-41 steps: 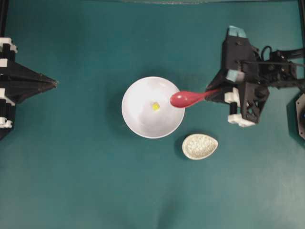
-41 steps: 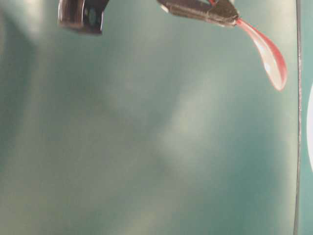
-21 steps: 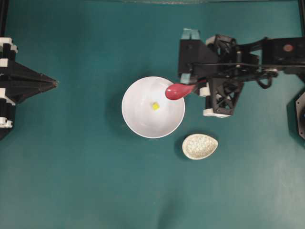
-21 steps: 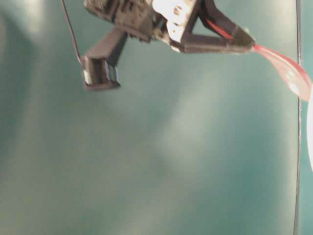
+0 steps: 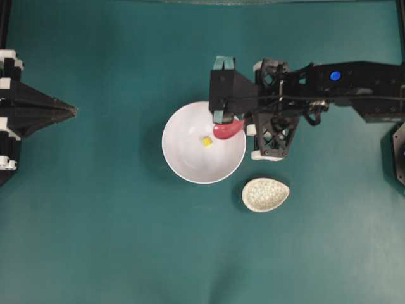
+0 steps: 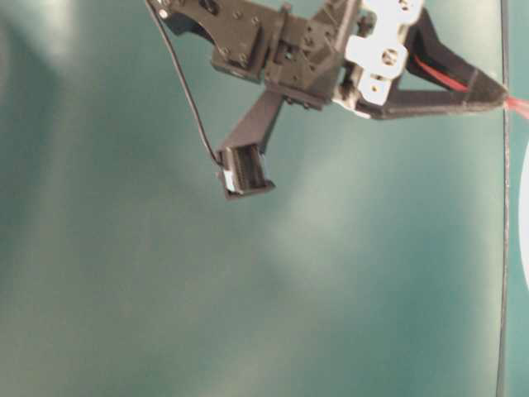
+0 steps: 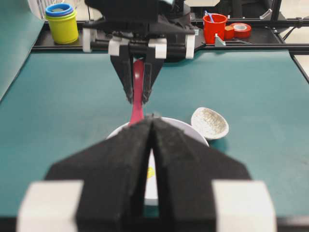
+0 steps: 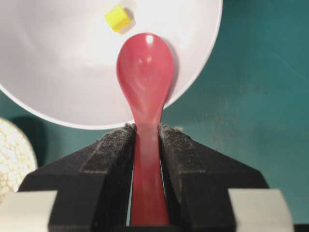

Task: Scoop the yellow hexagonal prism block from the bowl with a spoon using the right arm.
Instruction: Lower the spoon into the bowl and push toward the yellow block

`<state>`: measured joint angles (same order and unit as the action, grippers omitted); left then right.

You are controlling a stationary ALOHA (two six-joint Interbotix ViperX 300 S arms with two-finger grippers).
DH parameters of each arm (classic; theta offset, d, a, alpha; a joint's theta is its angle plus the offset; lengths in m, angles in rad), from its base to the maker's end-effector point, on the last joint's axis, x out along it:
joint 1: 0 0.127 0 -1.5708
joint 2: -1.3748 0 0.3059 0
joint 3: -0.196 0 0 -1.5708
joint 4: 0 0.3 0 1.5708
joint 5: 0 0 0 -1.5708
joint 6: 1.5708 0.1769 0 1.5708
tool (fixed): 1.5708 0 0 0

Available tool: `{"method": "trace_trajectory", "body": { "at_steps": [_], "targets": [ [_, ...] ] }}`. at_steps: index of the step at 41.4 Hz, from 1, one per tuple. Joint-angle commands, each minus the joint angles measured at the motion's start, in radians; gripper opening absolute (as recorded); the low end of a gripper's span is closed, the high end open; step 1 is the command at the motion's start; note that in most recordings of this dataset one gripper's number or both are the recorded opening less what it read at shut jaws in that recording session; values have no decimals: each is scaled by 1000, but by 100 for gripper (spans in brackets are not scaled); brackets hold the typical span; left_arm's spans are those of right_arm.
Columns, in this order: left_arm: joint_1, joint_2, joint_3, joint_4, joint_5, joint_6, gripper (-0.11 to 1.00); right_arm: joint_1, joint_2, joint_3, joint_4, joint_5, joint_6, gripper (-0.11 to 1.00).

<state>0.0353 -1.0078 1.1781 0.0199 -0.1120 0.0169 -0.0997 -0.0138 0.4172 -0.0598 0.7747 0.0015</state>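
Observation:
The white bowl [image 5: 183, 155] sits mid-table with the tiny yellow hexagonal prism block [image 5: 206, 141] inside it. My right gripper [image 5: 244, 123] is shut on the handle of the pink-red spoon [image 5: 226, 130]. The scoop reaches over the bowl's right rim and lies just right of the block. In the right wrist view the spoon [image 8: 145, 72] points at the block [image 8: 118, 18], a small gap apart, over the bowl [image 8: 58, 72]; the gripper [image 8: 146, 129] clamps the handle. My left gripper [image 5: 73, 111] rests shut at the far left, away from the bowl.
A speckled egg-shaped spoon rest [image 5: 265, 194] lies just below and right of the bowl. Beyond the table's far edge in the left wrist view stand a yellow and blue cup stack [image 7: 62, 22], a red cup [image 7: 214, 27] and a tape roll [image 7: 240, 30].
My right arm has moved left with the spoon; the scoop went from the bowl's right rim to inside the bowl beside the block. The left arm has not moved.

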Motion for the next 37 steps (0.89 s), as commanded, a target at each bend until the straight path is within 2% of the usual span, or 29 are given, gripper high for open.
{"method": "trace_trajectory", "body": {
  "at_steps": [1, 14, 37],
  "targets": [
    [2, 9, -23, 0, -9, -2, 1, 9, -6, -32, 2, -12, 0, 22],
    [2, 9, -23, 0, -9, 0, 1, 44, 15, -41, 5, -11, -2, 22],
    [2, 8, -25, 0, -9, 0, 1, 55, 81, -78, 8, -46, 0, 22]
  ]
}}
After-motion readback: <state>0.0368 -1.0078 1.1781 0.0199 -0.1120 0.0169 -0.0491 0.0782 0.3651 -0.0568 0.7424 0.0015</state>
